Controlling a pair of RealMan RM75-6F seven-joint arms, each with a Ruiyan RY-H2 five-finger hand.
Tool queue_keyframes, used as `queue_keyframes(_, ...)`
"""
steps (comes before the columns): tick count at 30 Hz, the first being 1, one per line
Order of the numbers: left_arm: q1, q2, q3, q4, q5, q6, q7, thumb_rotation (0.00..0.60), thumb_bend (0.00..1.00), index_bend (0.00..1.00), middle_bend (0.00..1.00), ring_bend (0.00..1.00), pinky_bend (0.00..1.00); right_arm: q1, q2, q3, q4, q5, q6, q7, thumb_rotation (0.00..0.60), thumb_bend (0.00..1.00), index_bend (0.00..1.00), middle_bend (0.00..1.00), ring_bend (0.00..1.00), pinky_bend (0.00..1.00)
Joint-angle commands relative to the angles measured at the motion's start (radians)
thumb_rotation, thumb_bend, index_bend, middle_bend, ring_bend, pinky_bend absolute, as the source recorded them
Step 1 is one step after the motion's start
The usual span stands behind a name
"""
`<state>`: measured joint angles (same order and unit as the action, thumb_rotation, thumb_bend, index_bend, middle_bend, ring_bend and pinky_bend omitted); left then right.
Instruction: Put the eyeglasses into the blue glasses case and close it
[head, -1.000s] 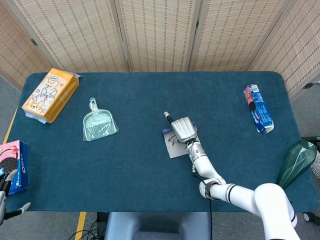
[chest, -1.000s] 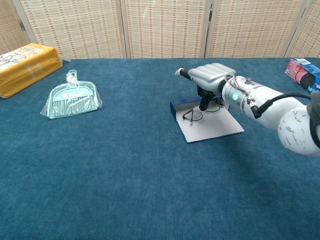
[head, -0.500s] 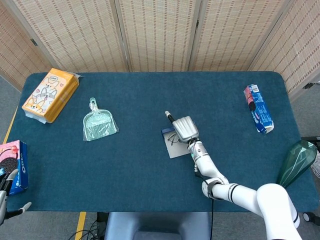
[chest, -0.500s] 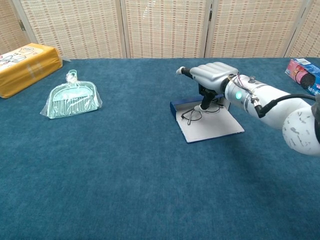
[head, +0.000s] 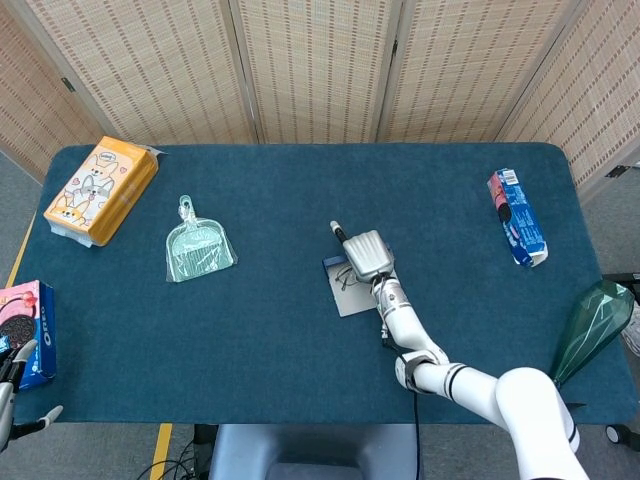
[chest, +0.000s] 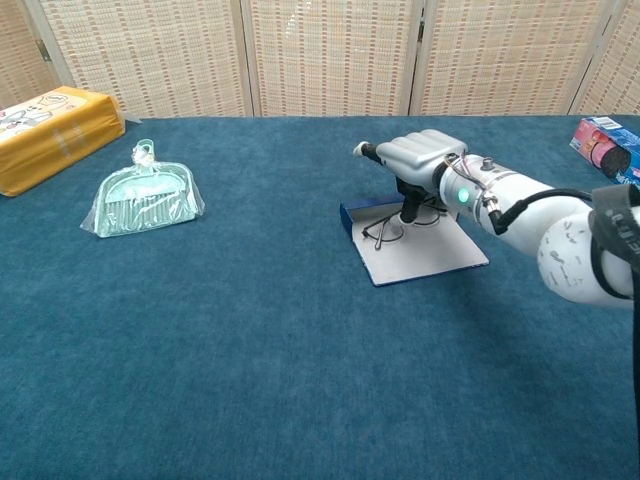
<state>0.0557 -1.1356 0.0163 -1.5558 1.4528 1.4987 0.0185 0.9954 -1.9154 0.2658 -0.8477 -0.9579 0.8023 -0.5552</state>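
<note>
The eyeglasses lie on the open blue glasses case, near the middle of the table. My right hand hangs over the case, fingers curled down toward the eyeglasses, half open. My left hand is well away from the case at the table's edge, fingers spread.

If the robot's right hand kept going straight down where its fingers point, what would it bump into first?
Probably the eyeglasses, lying in the open blue glasses case. The right hand has its fingers pointing down at them; whether they already touch is hard to tell.
</note>
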Motion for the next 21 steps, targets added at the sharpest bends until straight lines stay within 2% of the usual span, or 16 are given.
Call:
queue_keyframes(1, 0.0, -0.002, -0.001, 0.002, -0.003, -0.001, 0.004, 0.6, 0.16, 0.09, 0.15, 0.11, 0.28, 0.028, -0.038, 0.022, 0.058, 0.009, -0.011, -0.006, 0.6, 0.26, 0.0, 1.0, 1.0, 0.85)
queue_keyframes(7, 0.0, -0.002, -0.004, 0.005, -0.007, 0.0, 0.01, 0.6, 0.16, 0.09, 0.15, 0.11, 0.28, 0.057, -0.082, 0.047, 0.138, 0.013, -0.025, 0.001, 0.6, 0.26, 0.0, 1.0, 1.0, 0.85)
queue_keyframes(11, 0.002, -0.002, -0.005, 0.004, -0.008, 0.003, 0.008, 0.6, 0.16, 0.09, 0.15, 0.11, 0.28, 0.052, -0.077, 0.045, 0.14, 0.0, -0.023, 0.011, 0.6, 0.26, 0.0, 1.0, 1.0, 0.85)
queue_keyframes(15, 0.0, -0.004, -0.004, 0.007, -0.007, -0.001, 0.01, 0.6, 0.16, 0.09, 0.15, 0.11, 0.28, 0.018, -0.037, 0.033, 0.081, -0.02, 0.001, 0.024, 0.6, 0.26, 0.0, 1.0, 1.0, 0.85)
queue_keyframes(21, -0.009, -0.006, -0.008, 0.003, 0.004, 0.0, 0.02, 0.6, 0.16, 0.09, 0.15, 0.11, 0.28, -0.049, 0.06, 0.003, -0.075, -0.054, 0.061, 0.024, 0.6, 0.26, 0.0, 1.0, 1.0, 0.85)
